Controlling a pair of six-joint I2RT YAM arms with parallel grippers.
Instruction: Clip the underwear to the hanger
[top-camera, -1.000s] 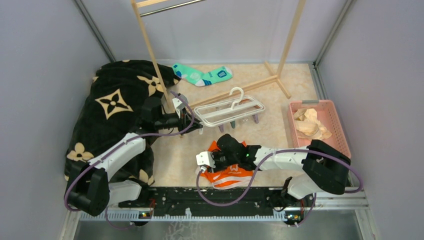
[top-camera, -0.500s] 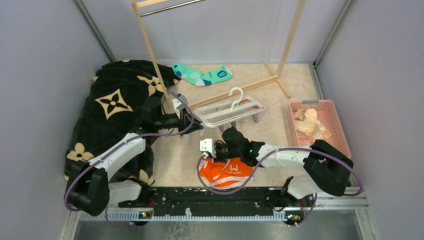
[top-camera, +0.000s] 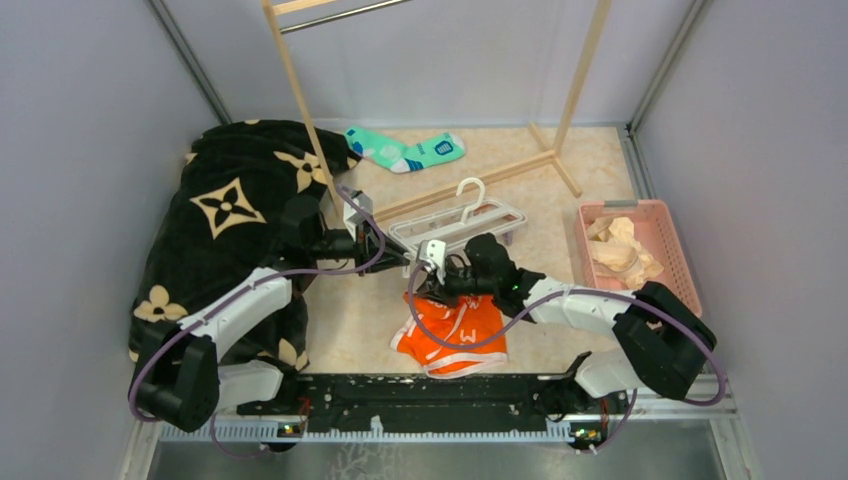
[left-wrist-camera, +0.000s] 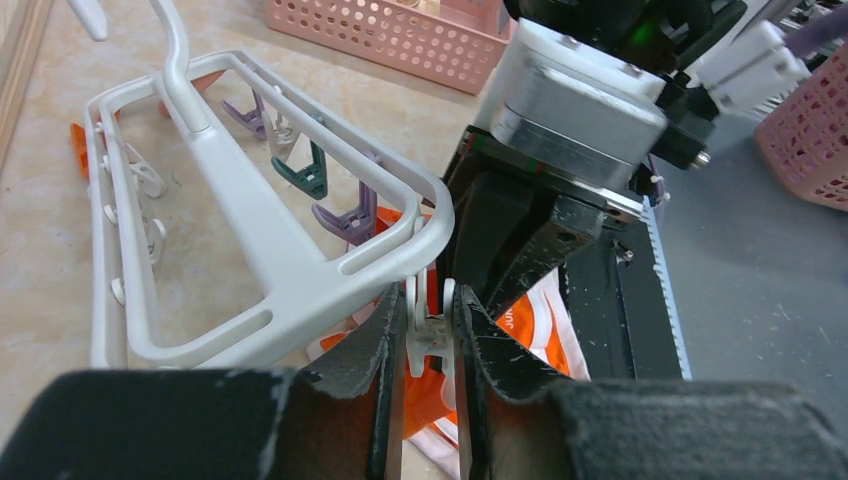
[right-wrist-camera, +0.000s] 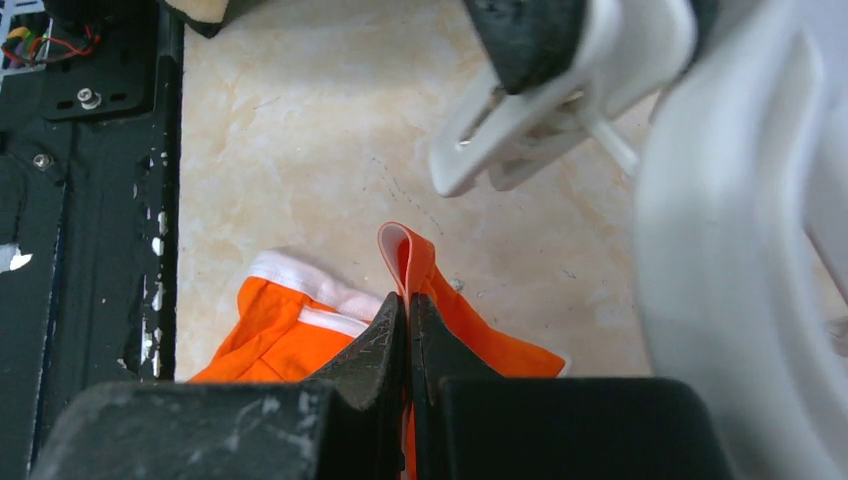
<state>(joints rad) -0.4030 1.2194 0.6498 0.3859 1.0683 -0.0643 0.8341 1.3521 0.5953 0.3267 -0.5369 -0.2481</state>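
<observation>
A white clip (left-wrist-camera: 428, 338) on the hanger (left-wrist-camera: 255, 235) is pinched by the left tool (left-wrist-camera: 430, 305). A fold of the underwear (right-wrist-camera: 425, 265) is gripped by the right tool (right-wrist-camera: 408, 312).

At the right gripper (right-wrist-camera: 408, 305): closes on an underwear (top-camera: 455, 335) fold (from parted jaws a second ago), leaves the spot low over the heap by the near edge, swings up beside the hanger (top-camera: 500, 212). Lifts that fold along, draws the crumpled cloth out longer and flatter.

We read two signs only, each a white W. They stand on the orange underwear (top-camera: 450, 335), seen from above.
</observation>
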